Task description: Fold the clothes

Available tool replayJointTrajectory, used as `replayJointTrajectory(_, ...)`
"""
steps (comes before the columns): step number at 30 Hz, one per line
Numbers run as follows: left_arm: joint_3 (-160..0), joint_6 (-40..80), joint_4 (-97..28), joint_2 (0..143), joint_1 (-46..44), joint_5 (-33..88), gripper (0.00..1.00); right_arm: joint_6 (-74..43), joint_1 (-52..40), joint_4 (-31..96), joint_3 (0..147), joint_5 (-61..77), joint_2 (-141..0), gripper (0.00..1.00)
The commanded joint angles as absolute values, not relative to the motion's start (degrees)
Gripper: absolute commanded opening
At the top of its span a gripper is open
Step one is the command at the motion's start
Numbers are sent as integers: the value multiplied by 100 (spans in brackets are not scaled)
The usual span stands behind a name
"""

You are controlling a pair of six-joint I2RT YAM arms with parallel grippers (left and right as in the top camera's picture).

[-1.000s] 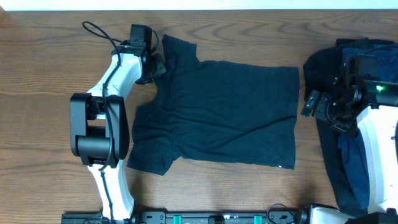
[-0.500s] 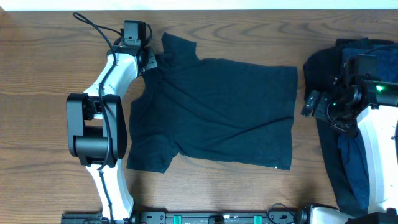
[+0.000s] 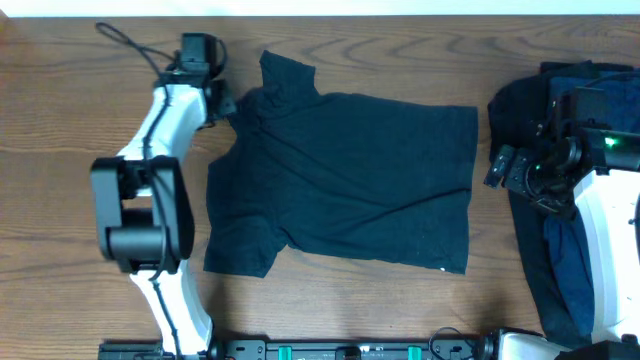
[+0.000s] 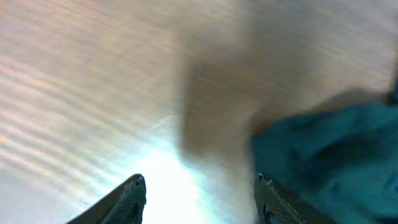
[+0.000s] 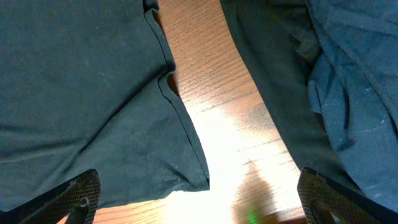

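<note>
A black short-sleeved T-shirt lies spread flat in the middle of the table, with a small white label at its near right corner. My left gripper hovers just off the shirt's far left edge. In the left wrist view it stands open over bare wood, with dark cloth beside its right finger and nothing between the fingers. My right gripper is open beside the shirt's right hem. In the right wrist view it spans the shirt's corner and the pile of clothes.
A heap of dark and navy garments covers the table's right side under the right arm. The left arm's black cable loops over the far left of the wooden table. A black rail runs along the front edge.
My left gripper dragged the shirt's far left edge leftward, flattening it, then opened and let go, drawing back to the left. The right arm has not moved.
</note>
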State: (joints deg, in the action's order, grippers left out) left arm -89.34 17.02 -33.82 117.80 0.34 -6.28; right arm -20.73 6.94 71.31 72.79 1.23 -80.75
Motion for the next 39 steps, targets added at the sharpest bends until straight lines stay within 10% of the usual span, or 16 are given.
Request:
replayJointTrajectory(1,-8993,2130,-3927,11135,303,-410,50,-2008,733,7137,7308,40,-8068,99)
replayJointTrajectory(7,-8897,1994,-5159,11124,432,615,7,-2008,733,7140,7306,40,-8068,99)
replayJointTrajectory(39,-6744,2137,-3535,11148,395,672,6,-2008,731,7137,7308,40,-8068,99)
